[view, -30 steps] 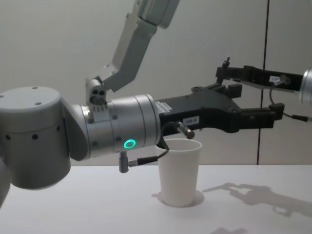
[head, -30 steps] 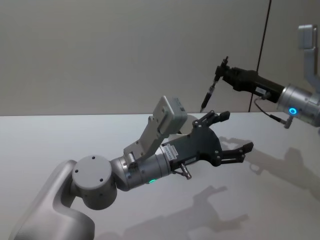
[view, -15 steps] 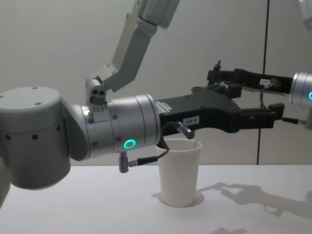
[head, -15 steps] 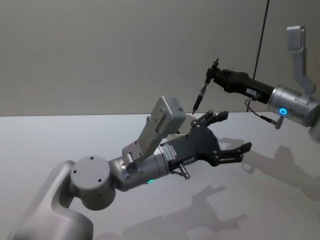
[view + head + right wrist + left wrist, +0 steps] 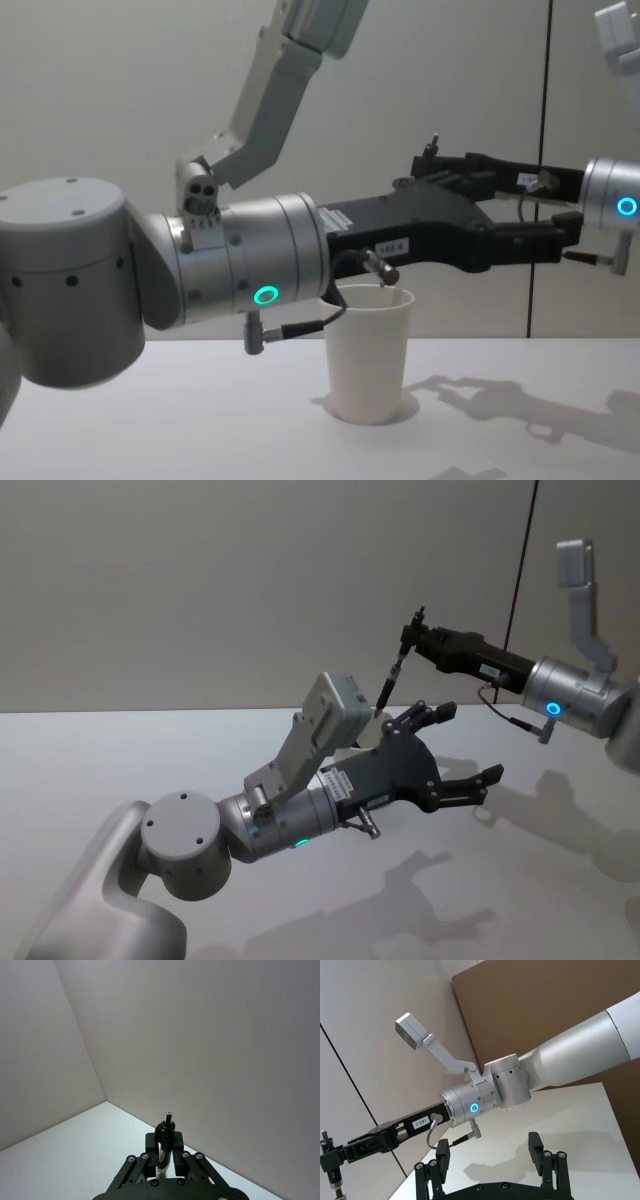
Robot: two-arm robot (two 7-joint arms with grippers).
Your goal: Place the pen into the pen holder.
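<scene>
The pen is slim and dark, and it hangs tip down and slightly tilted in the air. My right gripper is shut on its upper end; the same hold shows in the right wrist view and from the left wrist. The pen holder is a white paper cup standing upright on the table. My left gripper is open and holds nothing, and its body hovers just over the cup's rim. In the head view the left arm covers most of the cup. The pen tip is at the cup's mouth, behind the left gripper's body.
The white table spreads wide around the cup, with arm shadows to the right. A grey wall with a dark vertical seam stands behind. A brown panel shows in the left wrist view.
My right gripper has carried the pen leftward, closer to the spot over my left gripper and the cup. The left arm and the cup have stayed where they were.
</scene>
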